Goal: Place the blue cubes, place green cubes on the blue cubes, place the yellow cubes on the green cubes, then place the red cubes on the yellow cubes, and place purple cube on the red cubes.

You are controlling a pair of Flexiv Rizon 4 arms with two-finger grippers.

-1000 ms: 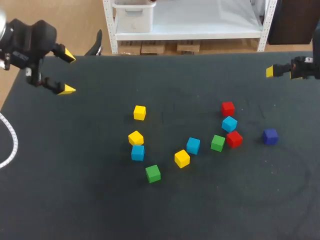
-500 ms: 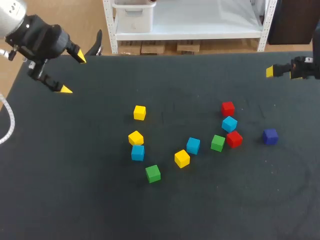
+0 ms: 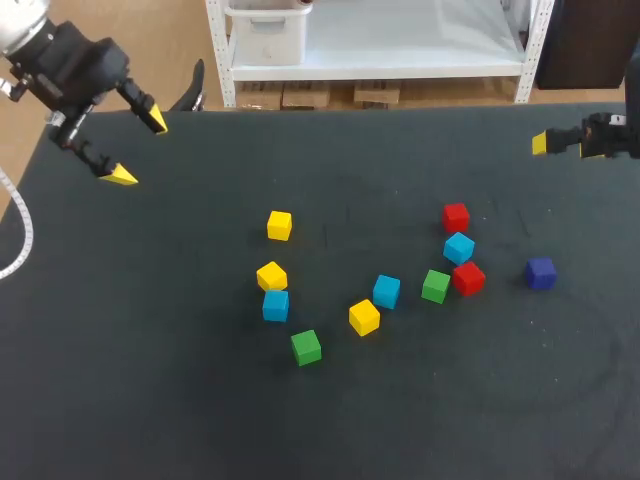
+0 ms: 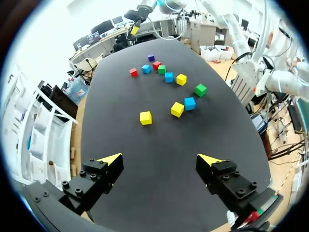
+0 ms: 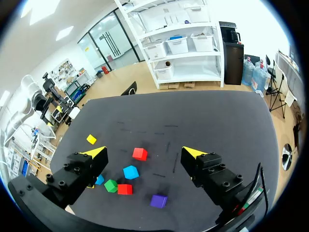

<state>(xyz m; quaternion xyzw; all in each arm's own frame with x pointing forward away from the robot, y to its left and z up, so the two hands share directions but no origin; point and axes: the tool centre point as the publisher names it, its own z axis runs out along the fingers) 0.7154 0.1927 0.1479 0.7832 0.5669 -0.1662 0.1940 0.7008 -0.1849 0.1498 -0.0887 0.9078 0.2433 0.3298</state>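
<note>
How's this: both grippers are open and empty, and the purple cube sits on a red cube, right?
No. The left gripper and right gripper are open and empty, but the purple cube sits on the table, apart from the red cubes; see head view.

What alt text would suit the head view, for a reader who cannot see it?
Eleven small cubes lie scattered and unstacked on a black table: three blue cubes, two green cubes, three yellow cubes, two red cubes, one purple cube. The left pincer, open, hangs over the far left corner; the right pincer is at the far right edge.
</note>
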